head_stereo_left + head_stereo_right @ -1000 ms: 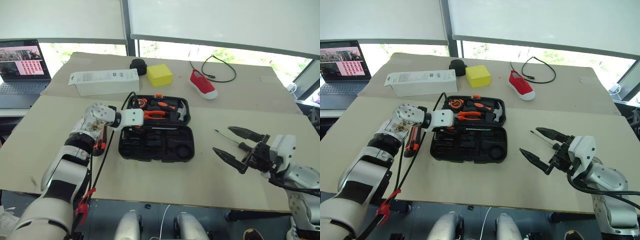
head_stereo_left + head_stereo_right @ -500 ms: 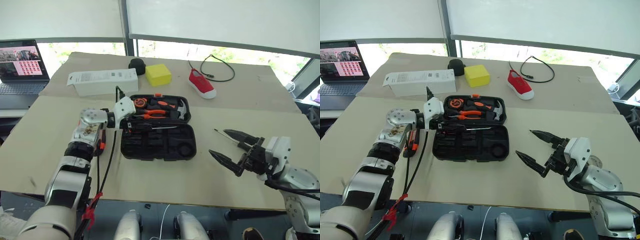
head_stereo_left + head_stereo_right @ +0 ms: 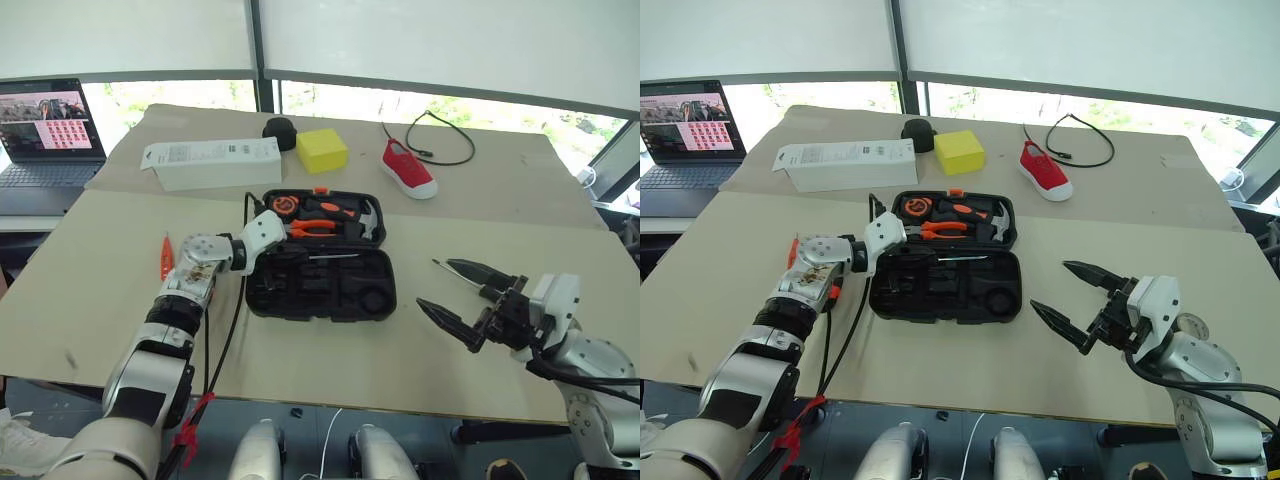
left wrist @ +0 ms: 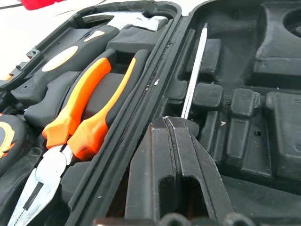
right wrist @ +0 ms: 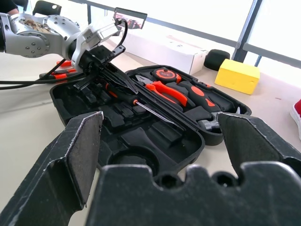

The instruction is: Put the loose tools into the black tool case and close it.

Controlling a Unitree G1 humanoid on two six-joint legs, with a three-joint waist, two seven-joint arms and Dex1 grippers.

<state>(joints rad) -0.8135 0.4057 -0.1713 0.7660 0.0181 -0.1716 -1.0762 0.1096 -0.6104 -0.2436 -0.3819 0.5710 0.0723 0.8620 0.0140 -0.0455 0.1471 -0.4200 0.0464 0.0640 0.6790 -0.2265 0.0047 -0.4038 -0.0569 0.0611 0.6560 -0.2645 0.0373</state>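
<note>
Right, slim screwdriver sits in the tool case slot by the hinge; left gripper fingers shut at its handle, right gripper wide. Light, stiff, slick shaft; grip the handle.

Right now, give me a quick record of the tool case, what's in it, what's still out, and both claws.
case: black tool case, lid open flat on the table
inside: pliers, hammer, one screwdriver lying by the hinge
still out: orange tester pen, second screwdriver
left claw: shut, tip at the screwdriver's handle end
right claw: open, holding nothing
</note>
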